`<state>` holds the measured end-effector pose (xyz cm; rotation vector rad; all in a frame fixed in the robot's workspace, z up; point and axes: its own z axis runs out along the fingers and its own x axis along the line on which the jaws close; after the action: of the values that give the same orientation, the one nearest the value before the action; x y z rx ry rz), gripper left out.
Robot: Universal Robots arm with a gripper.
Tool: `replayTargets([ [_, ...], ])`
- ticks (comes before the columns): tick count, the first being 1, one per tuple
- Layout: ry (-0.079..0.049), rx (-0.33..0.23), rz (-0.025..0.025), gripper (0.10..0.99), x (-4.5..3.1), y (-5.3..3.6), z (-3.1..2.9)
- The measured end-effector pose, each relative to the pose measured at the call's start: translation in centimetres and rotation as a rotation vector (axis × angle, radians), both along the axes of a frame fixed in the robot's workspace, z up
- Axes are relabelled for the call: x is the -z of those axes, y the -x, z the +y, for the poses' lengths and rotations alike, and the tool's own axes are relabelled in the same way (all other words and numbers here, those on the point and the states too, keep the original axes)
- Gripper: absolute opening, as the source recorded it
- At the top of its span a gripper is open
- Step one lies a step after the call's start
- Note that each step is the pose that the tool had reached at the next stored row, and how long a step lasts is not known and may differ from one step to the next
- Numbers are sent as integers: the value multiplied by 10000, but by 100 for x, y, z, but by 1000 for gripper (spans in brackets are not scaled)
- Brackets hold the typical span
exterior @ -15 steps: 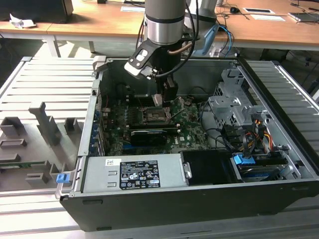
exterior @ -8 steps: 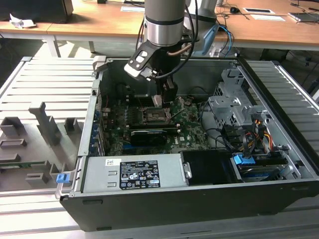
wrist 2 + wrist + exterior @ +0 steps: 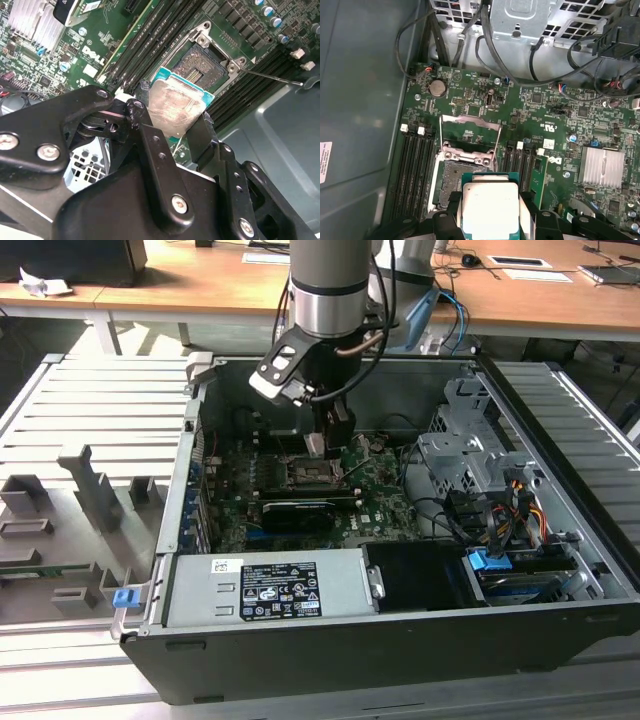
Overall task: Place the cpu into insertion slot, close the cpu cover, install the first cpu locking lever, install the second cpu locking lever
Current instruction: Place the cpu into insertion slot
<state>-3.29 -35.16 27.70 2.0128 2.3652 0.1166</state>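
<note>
My gripper point(image 3: 316, 446) hangs inside the open computer case, shut on the cpu point(image 3: 175, 107), a small square chip with a pale metal top. Both wrist views show the black fingers point(image 3: 145, 125) clamping two opposite edges of the cpu point(image 3: 490, 207). The chip hovers just above and slightly off the open insertion slot point(image 3: 462, 175), apart from it. The cpu cover point(image 3: 470, 118), a thin metal frame with a square window, stands swung open at the slot's far side. A thin locking lever point(image 3: 270, 77) sticks out free beside the slot point(image 3: 200, 67).
Memory slots point(image 3: 417, 155) flank the socket on both sides. A finned heatsink point(image 3: 602, 167), a long black card point(image 3: 295, 512), the power supply point(image 3: 265, 585) and a drive cage with cables point(image 3: 470, 455) crowd the case. Steel case walls point(image 3: 190, 470) ring the board.
</note>
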Motion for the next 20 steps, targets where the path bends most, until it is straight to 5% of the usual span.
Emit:
replayTargets([
  [11,1,453,12,541,146,75,1],
  [20,4,508,17,541,178,76,3],
])
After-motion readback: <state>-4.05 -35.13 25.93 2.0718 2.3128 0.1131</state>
